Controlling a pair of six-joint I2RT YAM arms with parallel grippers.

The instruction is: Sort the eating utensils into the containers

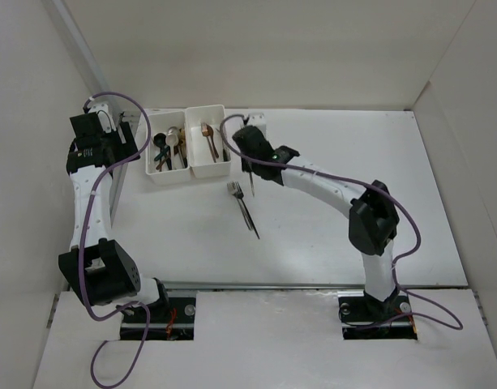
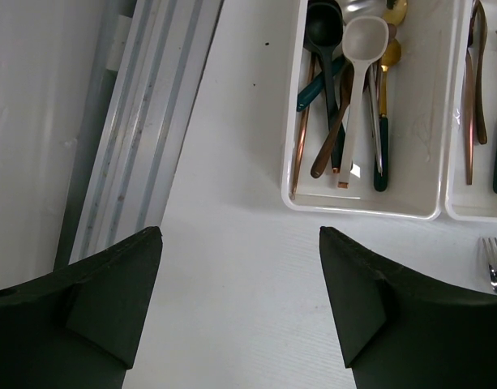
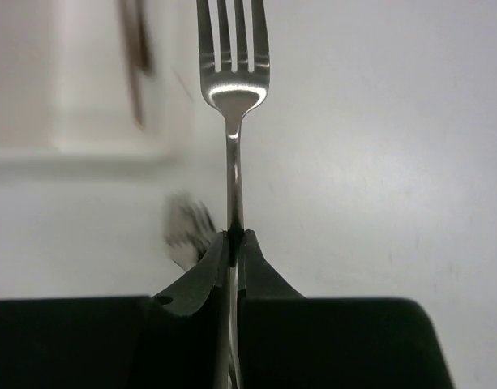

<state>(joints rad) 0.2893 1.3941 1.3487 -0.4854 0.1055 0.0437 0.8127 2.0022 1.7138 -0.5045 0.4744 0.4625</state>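
Observation:
Two joined white containers stand at the back left: the left container (image 1: 153,173) (image 2: 362,207) holds several spoons (image 2: 363,49), and the right container (image 1: 212,171) (image 2: 478,212) holds a copper spoon (image 1: 209,139) and others. My right gripper (image 1: 250,168) (image 3: 234,239) is shut on a silver fork (image 3: 233,89) and holds it above the table just right of the containers. A second silver fork (image 1: 244,208) (image 3: 186,232) (image 2: 496,261) lies on the table below it. My left gripper (image 1: 110,150) (image 2: 240,231) is open and empty, left of the containers.
A metal rail (image 2: 143,138) runs along the left wall beside my left arm. White walls enclose the table at the left, back and right. A small white bracket (image 1: 256,120) sits on my right arm behind the gripper.

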